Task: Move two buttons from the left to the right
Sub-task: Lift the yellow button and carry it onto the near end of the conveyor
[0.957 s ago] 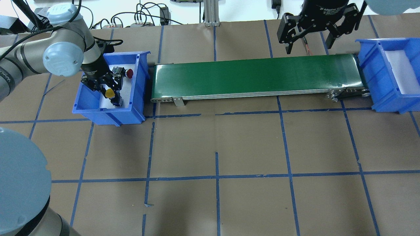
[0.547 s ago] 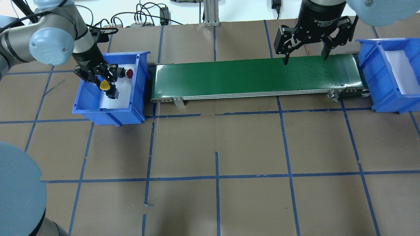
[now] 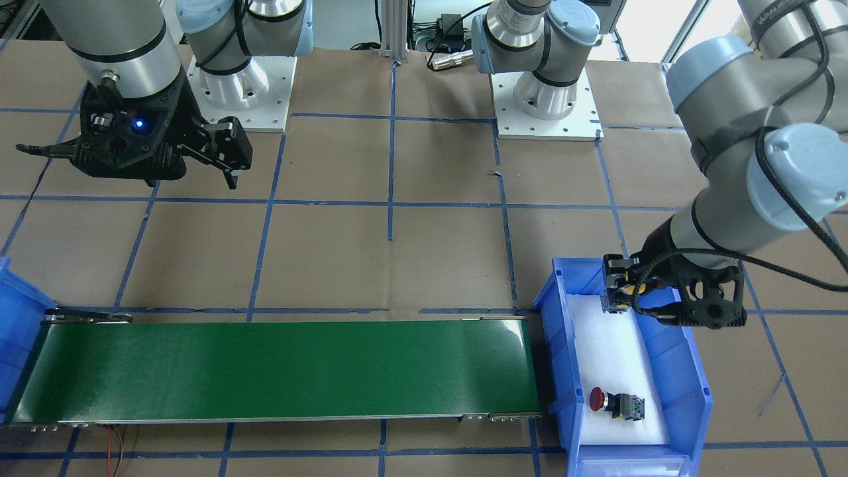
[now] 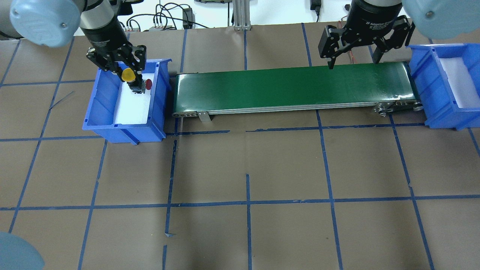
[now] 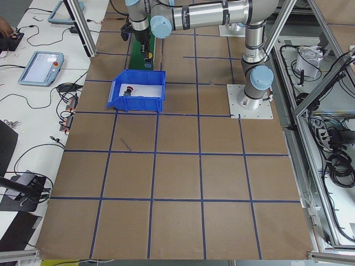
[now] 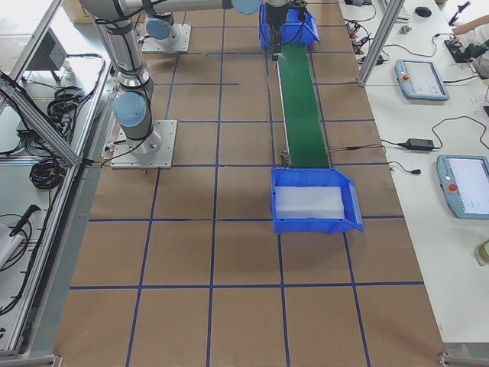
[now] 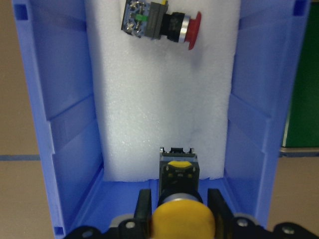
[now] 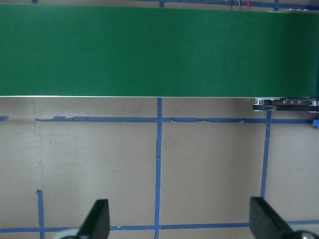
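Progress stands near the beginning, as far as these views show; neither button has reached the right-hand bin [image 4: 423,84], whose white foam lining shows nothing on it.

The left pincer [image 7: 180,211] is clamped on the yellow button [image 4: 128,75], one finger on either side just below the cap; it holds the button above the left-hand bin [image 4: 123,133], at the end of that bin nearer the robot, and apparently clear of the foam.

The red button [image 3: 616,403] lies on its side on the foam in the same bin, cap toward the conveyor belt [image 4: 292,86], well apart from the pincer and untouched.

The right pincer [image 4: 353,64] hangs with jaws spread wide and nothing between them, over the bare table on the robot's side of the belt; the belt itself carries nothing.

Judged from this, the first of two carries has only just begun; the yellow button has the whole length of the belt to cross, and the red one has yet to be picked up at all.
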`<action>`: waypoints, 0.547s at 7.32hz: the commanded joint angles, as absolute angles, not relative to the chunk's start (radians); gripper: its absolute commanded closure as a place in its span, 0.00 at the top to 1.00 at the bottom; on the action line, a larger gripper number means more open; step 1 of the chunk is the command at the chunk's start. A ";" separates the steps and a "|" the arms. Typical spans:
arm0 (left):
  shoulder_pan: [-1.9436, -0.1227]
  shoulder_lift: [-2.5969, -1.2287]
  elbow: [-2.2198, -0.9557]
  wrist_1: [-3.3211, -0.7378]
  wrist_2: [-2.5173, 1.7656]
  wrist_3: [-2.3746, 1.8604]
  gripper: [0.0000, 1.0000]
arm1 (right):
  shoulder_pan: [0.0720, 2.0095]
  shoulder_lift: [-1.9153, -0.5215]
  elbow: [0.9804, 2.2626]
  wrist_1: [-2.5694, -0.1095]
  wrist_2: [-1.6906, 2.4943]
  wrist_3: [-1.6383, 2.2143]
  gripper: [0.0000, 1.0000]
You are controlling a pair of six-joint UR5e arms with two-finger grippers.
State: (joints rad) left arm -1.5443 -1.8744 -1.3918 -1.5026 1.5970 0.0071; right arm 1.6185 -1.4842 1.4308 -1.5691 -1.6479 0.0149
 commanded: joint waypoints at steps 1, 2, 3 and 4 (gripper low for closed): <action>-1.681 -1.957 -1.384 -1.361 1.597 -0.124 0.28 | 1.624 -1.509 1.451 -1.577 -1.631 -0.001 1.00; -1.725 -2.011 -1.385 -1.282 1.597 -0.167 0.28 | 1.614 -1.509 1.445 -1.577 -1.559 -0.003 1.00; -1.749 -2.055 -1.384 -1.234 1.597 -0.175 0.28 | 1.609 -1.506 1.443 -1.574 -1.472 -0.005 1.00; -1.755 -2.092 -1.385 -1.232 1.608 -0.163 0.28 | 1.603 -1.505 1.457 -1.569 -1.474 -0.002 1.00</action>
